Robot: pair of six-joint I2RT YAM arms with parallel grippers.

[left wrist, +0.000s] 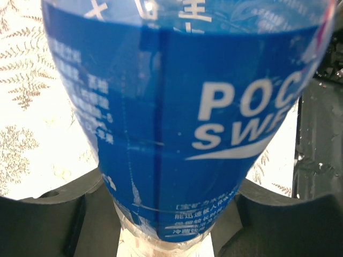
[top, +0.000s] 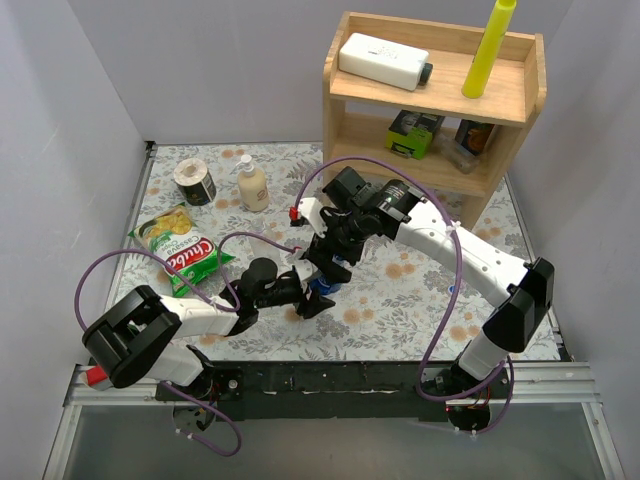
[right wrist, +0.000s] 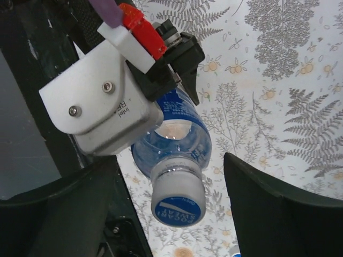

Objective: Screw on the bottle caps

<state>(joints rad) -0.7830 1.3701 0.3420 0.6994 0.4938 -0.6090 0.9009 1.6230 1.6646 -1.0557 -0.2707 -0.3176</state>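
Now: left fingers (left wrist: pixel 48 225) clamp the blue-label bottle (left wrist: pixel 177 134); its cap (right wrist: pixel 177 206) sits between the spread right fingers (right wrist: pixel 268 209), untouched, neck axis running along them.

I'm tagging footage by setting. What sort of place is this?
Probably a lab test cell, not a home: white walls box in a floral-covered table, with left arm and right arm bolted at its near edge and a shelf.

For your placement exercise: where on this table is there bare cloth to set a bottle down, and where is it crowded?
Free: the cloth between the right arm and the near edge; the back strip between cream bottle and shelf. Crowded: centre, around the held bottle; left, by chip bag and roll.
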